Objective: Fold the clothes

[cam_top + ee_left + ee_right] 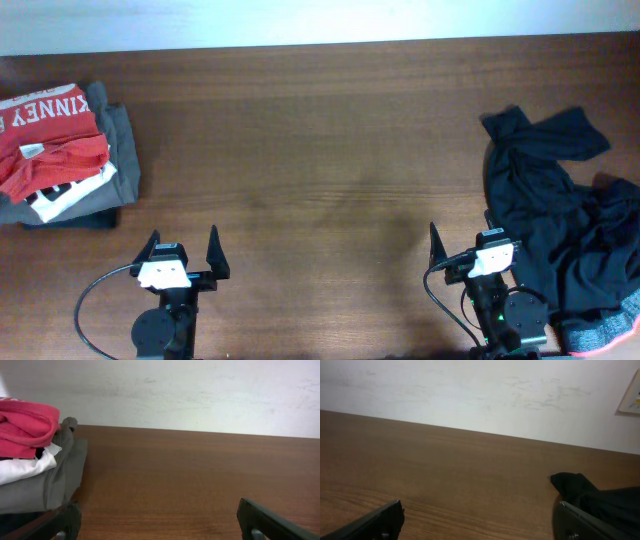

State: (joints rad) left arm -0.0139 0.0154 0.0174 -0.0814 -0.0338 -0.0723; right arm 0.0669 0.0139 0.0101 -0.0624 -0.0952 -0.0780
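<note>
The black pants lie crumpled in a heap at the table's right side; their grey waistband with red-orange trim shows at the bottom right corner. A black fold of them shows in the right wrist view. My right gripper is open and empty just left of the heap, low at the front edge; its right finger is at the cloth's edge. My left gripper is open and empty at the front left, far from the pants.
A stack of folded grey garments with a red T-shirt with white lettering on top sits at the left edge; it also shows in the left wrist view. The wooden table spans between.
</note>
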